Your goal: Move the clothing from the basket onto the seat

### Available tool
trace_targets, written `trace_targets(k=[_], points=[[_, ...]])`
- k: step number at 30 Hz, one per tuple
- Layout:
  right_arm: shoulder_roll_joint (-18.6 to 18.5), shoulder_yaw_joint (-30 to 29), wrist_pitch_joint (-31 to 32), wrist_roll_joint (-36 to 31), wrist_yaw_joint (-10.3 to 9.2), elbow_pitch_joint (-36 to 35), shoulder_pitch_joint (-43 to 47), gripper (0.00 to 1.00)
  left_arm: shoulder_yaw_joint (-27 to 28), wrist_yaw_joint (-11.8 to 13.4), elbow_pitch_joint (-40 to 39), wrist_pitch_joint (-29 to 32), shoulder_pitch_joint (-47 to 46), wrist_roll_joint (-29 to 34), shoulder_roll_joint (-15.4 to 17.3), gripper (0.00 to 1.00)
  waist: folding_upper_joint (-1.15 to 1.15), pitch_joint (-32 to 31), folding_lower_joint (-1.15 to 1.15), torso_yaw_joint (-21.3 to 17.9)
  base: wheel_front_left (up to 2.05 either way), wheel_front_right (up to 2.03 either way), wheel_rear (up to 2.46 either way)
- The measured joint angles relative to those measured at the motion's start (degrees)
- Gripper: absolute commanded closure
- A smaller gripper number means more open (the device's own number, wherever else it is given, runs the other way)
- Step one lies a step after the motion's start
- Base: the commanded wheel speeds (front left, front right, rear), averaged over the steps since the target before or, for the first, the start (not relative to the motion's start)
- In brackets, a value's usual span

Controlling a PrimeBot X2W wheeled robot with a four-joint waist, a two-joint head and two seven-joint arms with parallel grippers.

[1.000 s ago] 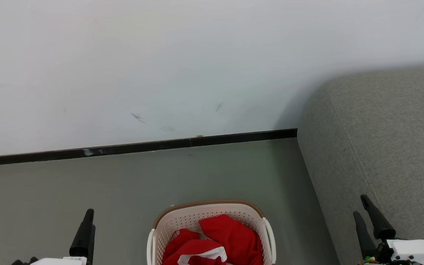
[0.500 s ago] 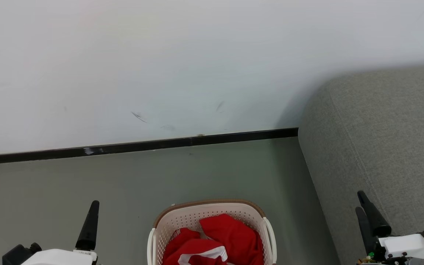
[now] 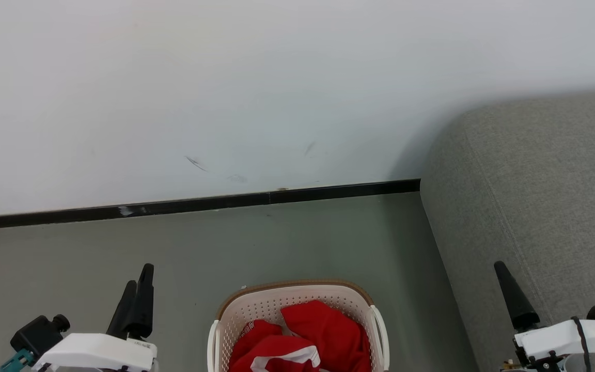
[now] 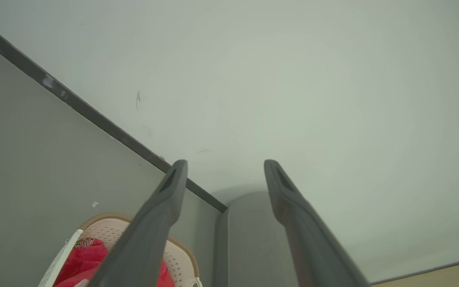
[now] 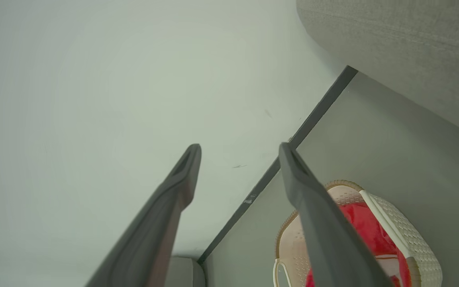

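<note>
In basket (image 3: 297,293) on floor (image 3: 277,243): red clothing (image 3: 328,330), heaped. Right of basket: seat (image 3: 535,206), near. Left of basket: left gripper (image 4: 225,163), fingers apart, empty. Right of basket, by seat edge: right gripper (image 5: 239,146), fingers apart, empty.

One cream-white perforated plastic laundry basket (image 3: 256,310) with a brown rim band. In it lies one heap of red cloth (image 3: 328,330) with a white stripe; how many garments cannot be told. One large grey woven-fabric seat (image 3: 535,196). Two grippers, the left gripper (image 4: 224,163) and the right gripper (image 5: 239,147), each with two long dark fingers (image 4: 153,227). One black skirting strip (image 3: 199,204).
</note>
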Motion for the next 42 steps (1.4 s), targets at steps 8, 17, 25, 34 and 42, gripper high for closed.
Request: trace_targets(k=[8,17,25,34,42], points=[[0.0,0.9,-1.6,-9.1,0.00,-1.0,0.0,0.00,-2.3,1.5,-1.5,-1.6,0.0,10.0,0.9,0.00,0.00,-0.1,0.03,0.1,0.00,0.00,0.00],[0.0,1.6,-3.5,-18.8,0.00,-1.8,0.0,0.00,-4.3,3.8,-2.5,-3.6,0.0,19.8,1.4,0.00,0.00,0.2,-0.39,0.3,0.00,0.00,0.00],[0.1,1.9,-4.7,-27.6,0.00,-2.1,0.1,0.00,-5.8,5.8,-2.8,-5.2,0.2,26.4,1.4,0.00,0.00,0.6,-0.74,0.4,0.00,0.00,0.00],[0.3,2.0,-6.1,-36.6,0.00,-2.8,0.2,0.00,-7.0,7.6,-3.0,-7.1,0.3,33.8,1.4,0.00,0.00,0.9,-0.88,0.5,0.00,0.00,0.00],[0.4,2.4,-7.7,-43.9,0.00,-3.3,0.2,0.00,-7.8,9.4,-3.0,-8.8,0.3,40.0,1.4,0.00,0.00,1.0,-0.90,0.6,0.00,0.00,0.00]])
